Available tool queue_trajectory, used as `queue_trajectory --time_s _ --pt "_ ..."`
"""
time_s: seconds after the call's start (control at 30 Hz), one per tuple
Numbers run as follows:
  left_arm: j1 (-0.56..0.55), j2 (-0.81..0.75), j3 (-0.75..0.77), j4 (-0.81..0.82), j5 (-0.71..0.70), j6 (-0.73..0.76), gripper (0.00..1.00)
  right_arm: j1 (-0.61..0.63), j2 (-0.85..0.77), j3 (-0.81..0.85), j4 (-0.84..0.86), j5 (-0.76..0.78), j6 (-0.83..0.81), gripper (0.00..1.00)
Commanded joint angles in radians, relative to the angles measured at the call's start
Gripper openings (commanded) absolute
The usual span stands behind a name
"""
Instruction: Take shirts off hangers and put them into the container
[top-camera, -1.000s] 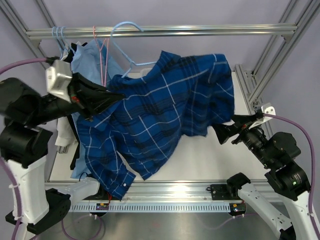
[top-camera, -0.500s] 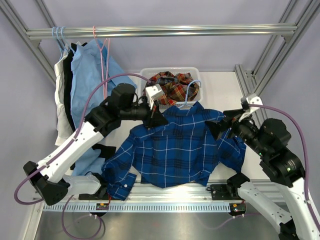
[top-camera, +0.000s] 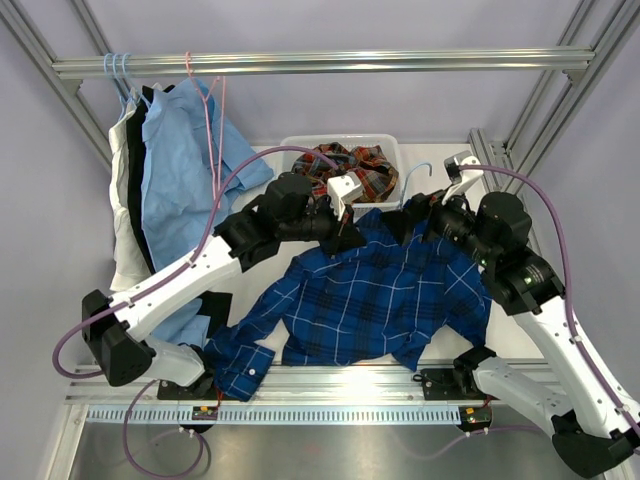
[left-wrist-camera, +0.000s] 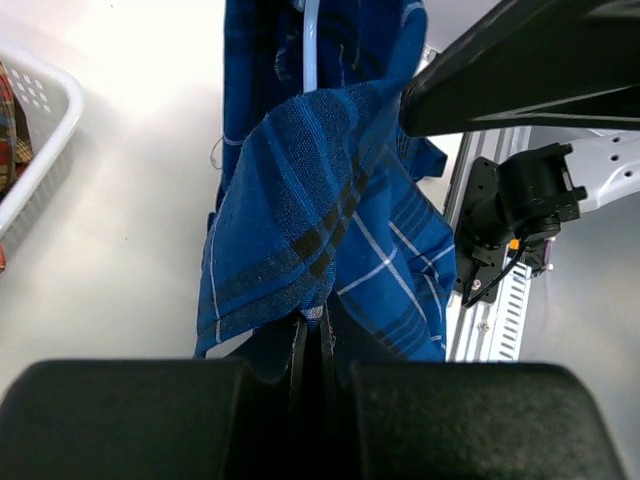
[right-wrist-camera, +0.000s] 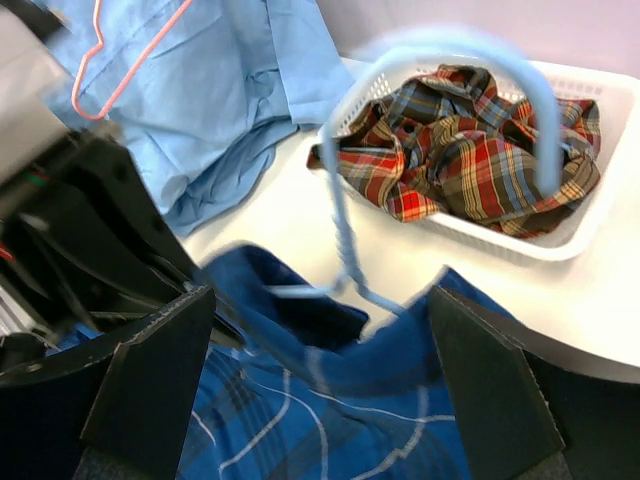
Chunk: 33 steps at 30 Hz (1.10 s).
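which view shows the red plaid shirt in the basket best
The right wrist view: the red plaid shirt fills the white basket there, crumpled, crossed only by a blurred hanger hook. The top view shows it smaller, partly behind the left gripper. The left wrist view catches only a sliver at its left edge.

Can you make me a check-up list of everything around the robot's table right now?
Surface: white table, under the shirt and the basket.
Job's things: blue checked shirt spread on the table, with the pale blue hanger inside its collar. The plaid shirt is in the basket. The hanging shirts (light blue, black, white) are at the left with a pink hanger.
Clutter: nothing seen.
Grippers: left gripper shut on the blue checked shirt. Right gripper open, with the hanger between its fingers.
Cables: purple cables loop from both arms.
Surroundings: metal rail overhead, plain walls.
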<state>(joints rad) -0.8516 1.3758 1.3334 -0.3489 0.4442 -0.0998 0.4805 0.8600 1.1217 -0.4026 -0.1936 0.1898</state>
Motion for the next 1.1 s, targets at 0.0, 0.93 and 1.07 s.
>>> queue_trajectory --time_s 0.0,0.93,1.07 --pt "-0.014 0.002 0.018 0.119 -0.01 -0.009 0.0 0.01 0.016 0.029 0.113 -0.006 0.026 0.96" --pt "-0.046 -0.052 -0.011 0.149 -0.032 -0.092 0.73 0.017 -0.038 -0.049 0.084 0.123 -0.093 0.0" --pt "-0.046 -0.006 0.053 0.172 -0.006 -0.138 0.84 0.017 -0.042 -0.071 0.082 0.129 -0.118 0.0"
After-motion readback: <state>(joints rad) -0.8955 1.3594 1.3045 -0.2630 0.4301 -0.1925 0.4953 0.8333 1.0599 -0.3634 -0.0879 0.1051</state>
